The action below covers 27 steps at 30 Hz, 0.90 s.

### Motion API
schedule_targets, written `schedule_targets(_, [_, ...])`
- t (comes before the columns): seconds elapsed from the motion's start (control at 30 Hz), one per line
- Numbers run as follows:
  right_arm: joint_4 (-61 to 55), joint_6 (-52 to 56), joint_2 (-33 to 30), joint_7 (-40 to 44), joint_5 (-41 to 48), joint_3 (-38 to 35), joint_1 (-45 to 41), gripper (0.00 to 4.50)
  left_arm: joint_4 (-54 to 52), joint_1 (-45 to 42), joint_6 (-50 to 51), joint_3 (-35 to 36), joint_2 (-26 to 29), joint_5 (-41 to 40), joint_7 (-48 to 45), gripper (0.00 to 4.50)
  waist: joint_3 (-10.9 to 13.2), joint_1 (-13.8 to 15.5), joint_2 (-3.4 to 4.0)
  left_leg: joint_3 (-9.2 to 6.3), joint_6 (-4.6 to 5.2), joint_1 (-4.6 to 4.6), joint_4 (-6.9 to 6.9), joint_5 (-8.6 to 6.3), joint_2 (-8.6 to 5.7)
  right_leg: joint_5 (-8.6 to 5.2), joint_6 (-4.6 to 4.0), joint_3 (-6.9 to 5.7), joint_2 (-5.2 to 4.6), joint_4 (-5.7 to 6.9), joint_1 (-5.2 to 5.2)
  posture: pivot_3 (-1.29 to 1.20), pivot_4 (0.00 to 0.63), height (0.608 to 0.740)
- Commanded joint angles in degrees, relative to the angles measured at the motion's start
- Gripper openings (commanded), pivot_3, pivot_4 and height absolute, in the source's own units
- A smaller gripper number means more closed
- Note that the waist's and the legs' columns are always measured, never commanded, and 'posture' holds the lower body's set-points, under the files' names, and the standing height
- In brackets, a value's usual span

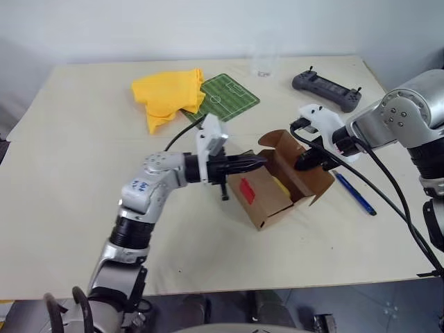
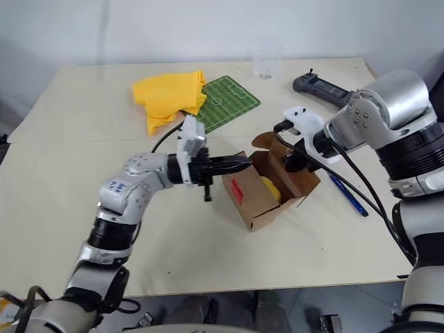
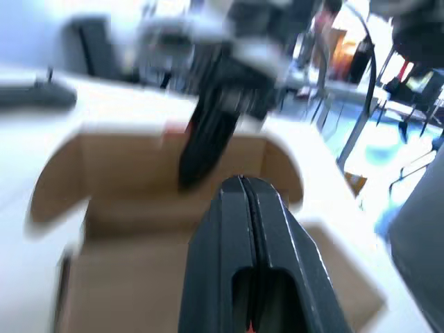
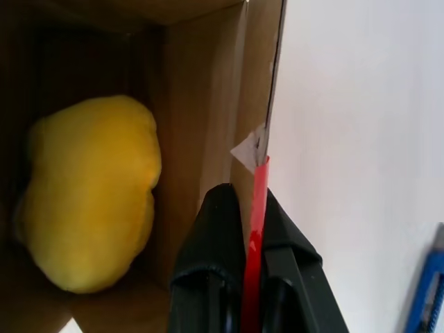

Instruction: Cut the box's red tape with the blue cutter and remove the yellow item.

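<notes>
Right tool (image 4: 244, 263) clamps box (image 1: 277, 191) wall; yellow item (image 4: 90, 194) beside.

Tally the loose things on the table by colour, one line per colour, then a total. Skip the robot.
Yellow: 2, yellow cloth, yellow item
Blue: 1, blue cutter
Brown: 1, box
Green: 1, pitch mat
Dark grey: 1, controller
Clear: 1, cup
Total: 7

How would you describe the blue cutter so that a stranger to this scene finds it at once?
Start at the pale table and find the open brown box near its middle. Just beyond the box, toward the robot's right, the blue cutter lies flat on the tabletop. It is the only slim, pen-shaped blue thing there, unlike the dark controller farther back.
</notes>
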Motion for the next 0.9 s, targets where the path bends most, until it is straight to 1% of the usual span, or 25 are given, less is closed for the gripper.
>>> schedule_targets(0.03, [-0.93, 0.2, 0.14, -0.11, -2.05, -1.12, -1.2, 0.02, 0.65, -1.45, -2.31, -3.16, -0.63, 2.73, 0.48, 0.0, 0.0, -0.05, 0.0, 0.0, 0.01, -0.01, 0.0, 0.0, -0.02, 0.0, 0.0, 0.0, -0.01, 0.01, -0.01, 0.0, 0.15, 0.74])
schedule_targets(0.1, [-1.18, 0.2, 0.39, -0.06, -2.85, -1.3, -1.35, 0.02, 0.4, -1.42, -1.74, -4.22, 0.18, 3.04, -0.28, 0.0, 0.0, -0.19, 0.0, 0.03, 0.01, -0.01, 0.02, 0.0, -0.01, 0.0, 0.0, 0.0, 0.0, 0.01, -0.02, 0.0, 0.15, 0.74])
schedule_targets(0.3, [-2.36, 0.2, -0.43, 0.91, -4.15, -1.33, -1.13, 0.02, -1.23, -0.49, 0.64, -4.39, 4.46, 2.84, -2.03, 0.0, 0.0, -0.15, 0.01, 0.03, -0.2, -0.01, 0.0, 0.12, 0.1, 0.0, 0.0, 0.07, 0.07, 0.17, -0.13, 0.0, 0.15, 0.74])
schedule_targets(0.5, [-3.41, 0.2, -1.49, 1.88, -5.0, -1.61, -0.7, 0.02, -1.08, 1.89, 2.24, -5.79, 5.4, 2.7, -2.66, 0.0, 0.0, 0.09, 0.01, 0.03, -0.16, -0.03, 0.01, 0.13, 0.04, 0.0, 0.0, 0.07, 0.02, 0.22, -0.15, 0.0, 0.15, 0.74])
schedule_targets(0.63, [-4.53, 0.2, -2.52, 2.55, -4.21, -1.57, -0.86, 0.02, 2.22, 3.46, 0.54, -7.1, 5.68, 5.7, -1.4, 0.0, 0.0, 0.12, 0.01, 0.02, -0.14, -0.05, 0.01, 0.13, 0.02, 0.0, 0.0, 0.06, 0.01, 0.21, -0.15, 0.0, 0.15, 0.74])
schedule_targets(0.73, [-6.23, 0.2, -4.1, 3.32, -2.16, -0.8, -1.18, 0.02, 2.44, 4.6, 1.48, -7.3, 6.86, 6.37, -0.83, 0.0, 0.0, 0.16, 0.01, 0.02, -0.13, -0.02, 0.04, 0.13, 0.02, 0.0, 0.0, 0.05, -0.01, 0.21, -0.11, 0.0, 0.15, 0.74])
schedule_targets(0.8, [-7.36, 0.2, -5.11, 3.55, -0.66, -0.22, -1.28, 0.02, 1.26, 5.45, 3.19, -7.14, 8.25, 5.73, -1.25, 0.0, 0.0, 0.13, 0.01, 0.02, -0.13, 0.03, 0.05, 0.13, 0.01, 0.0, 0.0, 0.05, -0.01, 0.21, -0.04, 0.0, 0.15, 0.74])
schedule_targets(0.9, [-9.02, 0.2, -6.64, 3.51, 1.23, 0.67, -1.23, 0.02, -1.46, 7.29, 6.63, -7.31, 12.04, 4.9, -2.61, 0.0, -0.02, 0.09, 0.03, 0.01, -0.11, 0.2, 0.04, 0.12, 0.03, 0.0, 0.0, 0.05, -0.01, 0.13, 0.18, 0.0, 0.15, 0.74])
